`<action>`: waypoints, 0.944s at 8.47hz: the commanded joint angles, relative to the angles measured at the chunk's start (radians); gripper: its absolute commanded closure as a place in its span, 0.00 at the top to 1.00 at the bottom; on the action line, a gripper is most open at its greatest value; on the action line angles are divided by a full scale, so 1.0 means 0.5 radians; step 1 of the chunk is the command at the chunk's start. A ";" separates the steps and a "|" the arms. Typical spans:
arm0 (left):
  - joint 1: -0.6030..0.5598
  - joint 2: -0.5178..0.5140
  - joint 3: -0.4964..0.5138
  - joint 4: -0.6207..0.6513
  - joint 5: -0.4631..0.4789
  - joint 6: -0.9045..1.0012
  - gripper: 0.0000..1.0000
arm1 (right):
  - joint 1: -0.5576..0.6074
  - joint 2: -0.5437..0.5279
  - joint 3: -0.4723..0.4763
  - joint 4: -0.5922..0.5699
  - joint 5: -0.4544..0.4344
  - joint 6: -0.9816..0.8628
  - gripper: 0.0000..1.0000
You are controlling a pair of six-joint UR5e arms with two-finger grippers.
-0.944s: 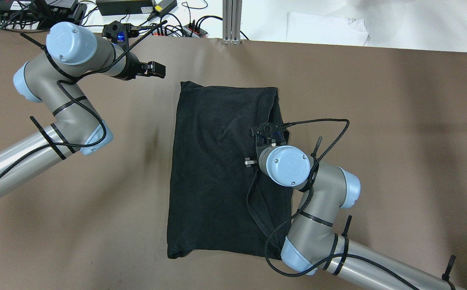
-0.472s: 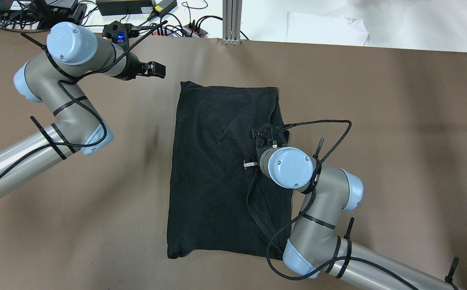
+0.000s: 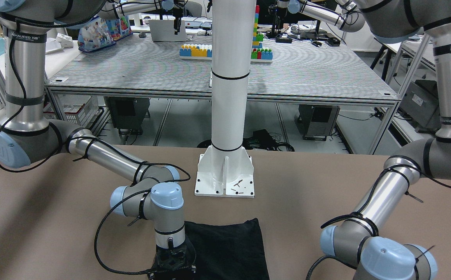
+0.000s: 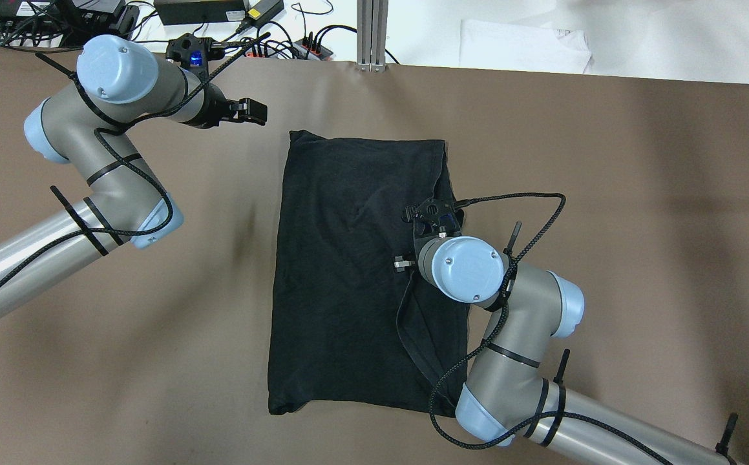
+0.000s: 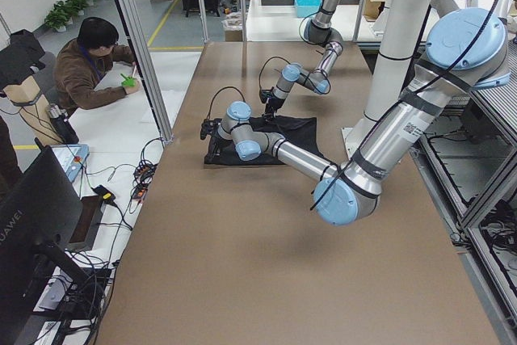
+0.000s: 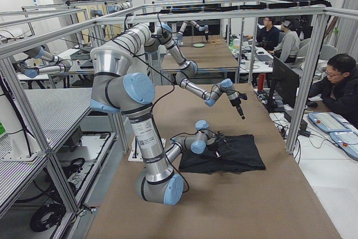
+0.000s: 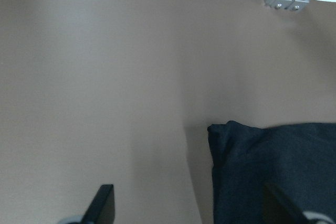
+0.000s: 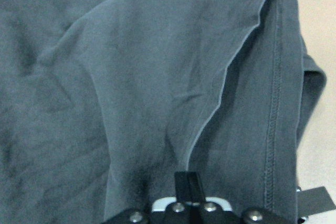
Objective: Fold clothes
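The black garment (image 4: pixel 355 271) lies folded in a tall rectangle at the middle of the brown table, with a loose hemmed flap along its right side (image 8: pixel 273 103). It also shows in the front view (image 3: pixel 225 249). My right gripper (image 8: pixel 187 182) is down on the garment's right half, its fingers closed together on the fabric where a fold ridge runs in. In the overhead view its fingers show just left of the wrist. My left gripper (image 4: pixel 256 111) is open and empty, above bare table just off the garment's far left corner (image 7: pixel 220 129).
The white pillar (image 3: pixel 227 97) stands on its base plate (image 3: pixel 209 182) behind the garment. An aluminium post (image 4: pixel 372 32), cables and power bricks (image 4: pixel 219 16) and a white cloth (image 4: pixel 523 45) lie past the table's far edge. Operators sit beside the table (image 5: pixel 93 66).
My right arm has shifted slightly to the right and toward the robot, still down on the garment. The left arm has barely moved. The garment's outline looks the same.
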 commanded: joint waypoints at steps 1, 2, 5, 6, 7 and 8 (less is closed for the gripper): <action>0.000 -0.003 0.006 0.000 0.000 0.000 1.00 | 0.095 -0.004 0.006 -0.007 0.146 0.000 0.00; 0.000 -0.003 0.009 0.000 0.000 -0.006 1.00 | 0.178 -0.032 0.006 -0.001 0.345 -0.012 0.00; 0.000 0.000 0.003 -0.003 0.000 -0.018 1.00 | 0.243 -0.237 0.080 0.082 0.402 -0.028 0.00; 0.000 0.003 0.006 -0.003 0.000 -0.015 1.00 | 0.240 -0.319 0.080 0.213 0.399 -0.018 0.00; 0.000 0.006 0.006 -0.003 0.000 -0.012 1.00 | 0.240 -0.375 0.086 0.321 0.402 -0.009 0.00; 0.000 0.012 0.006 -0.003 0.000 -0.012 1.00 | 0.240 -0.375 0.122 0.316 0.402 -0.006 0.00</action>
